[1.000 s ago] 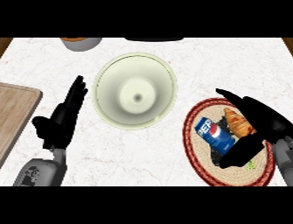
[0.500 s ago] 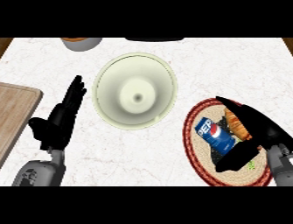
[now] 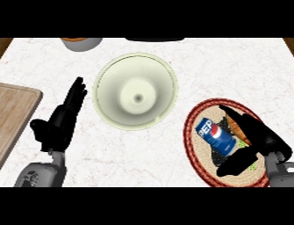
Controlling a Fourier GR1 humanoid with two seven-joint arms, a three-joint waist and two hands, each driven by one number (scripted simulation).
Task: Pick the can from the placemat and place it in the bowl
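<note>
A white marbled counter top (image 3: 240, 70) fills most of the frame, with dark wood showing at the upper left and upper right corners. A pale cream round bowl (image 3: 136, 91) is seen just above the centre of the frame, its inside bare. At the lower right a round woven placemat with a dark red rim (image 3: 198, 151) is laid on the counter, close to the bowl's lower right edge.

A blue can with a white and red logo (image 3: 215, 136) is seen lying on its side on the placemat, its length slanted from upper left to lower right. Just to the right of the can a croissant is partly seen on the mat, with some green bits beside it.

The black right hand (image 3: 259, 136) is placed over the right part of the placemat, entering from the lower right on its grey forearm (image 3: 292, 172). Its fingers are curved along the can's right side and its thumb is seen below the can's lower end, so that the can is bracketed between them. A closed grasp is not shown; the can rests on the mat.

The black left hand (image 3: 62, 118) is seen at the left of the frame, between the bowl and a light wooden cutting board (image 3: 5, 118) at the left edge. Its fingers are held straight, pointing toward the top of the frame, and nothing is held in it.

At the upper edge a grey cup with orange contents (image 3: 81, 42) and a dark object (image 3: 154, 39) are partly shown.
</note>
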